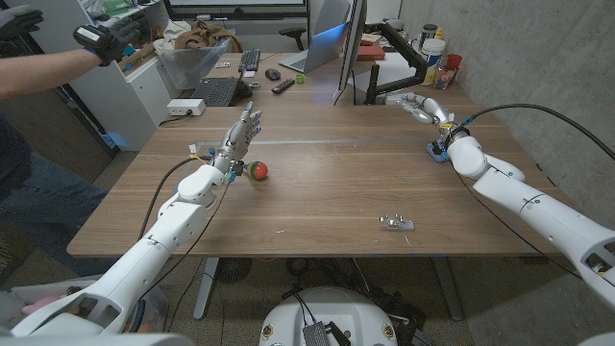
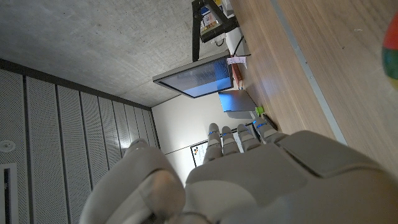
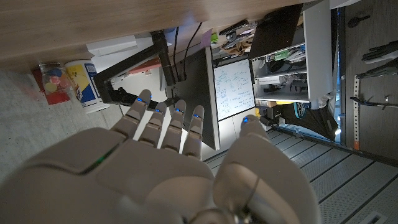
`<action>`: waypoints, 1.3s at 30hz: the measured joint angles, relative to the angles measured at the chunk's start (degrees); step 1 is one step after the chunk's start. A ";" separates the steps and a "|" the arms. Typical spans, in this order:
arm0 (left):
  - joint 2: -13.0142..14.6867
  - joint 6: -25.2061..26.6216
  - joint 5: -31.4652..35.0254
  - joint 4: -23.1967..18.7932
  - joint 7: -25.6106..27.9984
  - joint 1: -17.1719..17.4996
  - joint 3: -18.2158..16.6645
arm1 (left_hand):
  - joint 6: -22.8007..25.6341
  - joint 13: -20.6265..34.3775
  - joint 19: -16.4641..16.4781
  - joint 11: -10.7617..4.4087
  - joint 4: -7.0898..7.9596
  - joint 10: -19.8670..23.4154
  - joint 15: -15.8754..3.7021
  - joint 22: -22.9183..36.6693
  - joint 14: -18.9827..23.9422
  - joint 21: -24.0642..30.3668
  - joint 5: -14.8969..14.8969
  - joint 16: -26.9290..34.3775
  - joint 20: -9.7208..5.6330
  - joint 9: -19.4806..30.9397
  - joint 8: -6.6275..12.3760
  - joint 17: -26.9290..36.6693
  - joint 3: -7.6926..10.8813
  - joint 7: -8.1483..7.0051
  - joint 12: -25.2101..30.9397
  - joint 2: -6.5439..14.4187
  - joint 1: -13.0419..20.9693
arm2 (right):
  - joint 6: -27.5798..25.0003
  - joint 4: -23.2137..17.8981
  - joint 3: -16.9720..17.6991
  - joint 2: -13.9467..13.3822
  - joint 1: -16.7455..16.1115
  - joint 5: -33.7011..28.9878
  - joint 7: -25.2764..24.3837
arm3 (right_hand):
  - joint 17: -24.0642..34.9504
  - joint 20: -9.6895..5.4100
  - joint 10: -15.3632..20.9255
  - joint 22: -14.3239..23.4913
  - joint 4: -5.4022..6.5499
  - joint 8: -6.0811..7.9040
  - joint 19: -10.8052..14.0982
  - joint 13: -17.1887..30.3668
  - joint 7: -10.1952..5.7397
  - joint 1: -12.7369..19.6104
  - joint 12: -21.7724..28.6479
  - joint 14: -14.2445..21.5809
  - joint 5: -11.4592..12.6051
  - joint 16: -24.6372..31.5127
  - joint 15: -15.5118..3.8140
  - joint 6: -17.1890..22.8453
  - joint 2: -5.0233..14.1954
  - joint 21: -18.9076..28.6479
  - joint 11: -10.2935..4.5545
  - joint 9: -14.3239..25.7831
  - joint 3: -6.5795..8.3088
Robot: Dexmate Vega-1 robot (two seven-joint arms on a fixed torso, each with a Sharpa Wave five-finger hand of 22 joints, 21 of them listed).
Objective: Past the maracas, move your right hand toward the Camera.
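- Sitting on the counter left of middle is the maraca (image 1: 257, 171), a red-and-green ball just beside the left wrist; the left wrist view catches its coloured edge (image 2: 392, 50). It's round, so a brush from either hand could set it rolling.
- Lying near the front edge, well apart from the maraca, is a small grey object (image 1: 397, 223). It may be the Camera, but it's too small to tell. Steering at the wrong target is the first way this goes off.
- Over at the far right corner is the right hand (image 1: 421, 108), fingers (image 3: 165, 127) stretched out and slightly apart, holding nothing. It's well away from the maraca, so a long sweep across the counter lies ahead, I'd judge.
- Right beside that hand stands the black monitor arm (image 1: 399, 72), with a white tub (image 1: 434, 45) and a red cup (image 1: 452, 65) behind it. A careless lift or turn could clip the arm or tip those containers.
- A black cable (image 1: 500, 109) loops off the right wrist near the counter's edge, and it could snag or drag on a fast reach.
- The left hand (image 1: 240, 135) stands next to the maraca with fingers (image 2: 233, 135) straight, close together and holding nothing. If the right hand passes too near, the two could knock.
- A person's gloved hand (image 1: 101, 43) hangs beyond the far left corner, and any overshoot that way is best avoided.
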 measured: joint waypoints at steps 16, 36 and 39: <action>-0.39 -0.30 -0.64 0.38 -0.61 0.29 -0.02 | -0.01 0.00 0.24 0.00 -0.24 0.00 0.00 0.00 0.00 -0.44 0.00 0.00 0.23 0.00 0.00 0.00 -0.23 0.00 0.00 0.00 0.00 | -1.36 -0.14 -0.54 -0.79 0.46 -2.80 -0.37 | 0.00 0.51 0.00 0.00 -0.40 0.00 0.51 0.29 -0.30 -0.01 0.00 0.00 0.23 0.00 0.00 0.32 0.01 -0.35 0.00 0.00 0.08; -0.11 -0.33 -0.38 -0.32 -0.45 0.35 -0.15 | 0.73 0.00 0.46 -0.42 -0.24 0.42 0.22 0.00 -0.23 -0.83 0.00 0.00 1.85 -0.01 0.00 0.00 -0.69 -0.10 -0.23 0.30 0.30 | -4.11 -0.89 -1.02 -1.76 0.80 -5.92 -0.46 | 0.15 0.93 -0.54 0.00 -0.88 -0.32 0.50 0.28 -0.50 -0.01 -0.67 0.40 0.23 -0.23 0.84 0.11 0.01 -1.20 -0.53 0.00 0.08; -0.09 -0.34 -0.46 -0.37 -0.48 0.35 -0.16 | 0.72 0.00 0.44 -0.65 -0.22 0.65 0.23 0.03 -0.23 -0.83 0.00 0.00 2.09 -0.01 0.00 0.00 -0.71 -0.10 -0.23 0.30 0.30 | -4.54 -1.13 -1.03 -2.10 0.80 -6.22 -0.53 | 0.15 0.93 -0.57 0.00 -0.88 -0.44 0.50 0.28 -0.50 -0.01 -0.67 0.10 0.23 -0.23 1.16 0.11 0.01 -1.28 -0.50 0.00 0.08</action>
